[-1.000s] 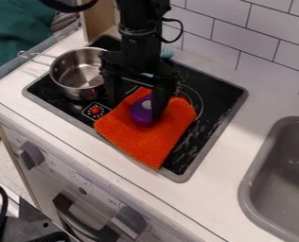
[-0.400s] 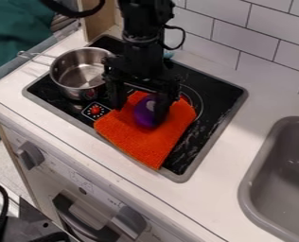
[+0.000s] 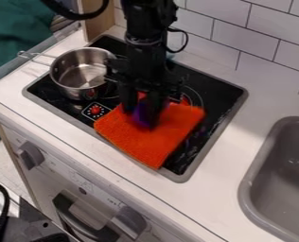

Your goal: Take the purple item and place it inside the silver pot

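As its 2 fingers (image 3: 154, 112) grip the purple item (image 3: 140, 115), the black gripper (image 3: 141, 117) hangs just right of the silver pot (image 3: 80, 75) in the camera view.

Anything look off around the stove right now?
The orange cloth looks odd: it lies askew across the stovetop, under the claw and purple item, so it might snag. The silver pot stands upright. I see no clear spill or damage.

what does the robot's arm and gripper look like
The arm is black all over, with chunky blocky joints and a black cable looping out beside it. The gripper is black too, with a wide crosswise body and two dark fingers.
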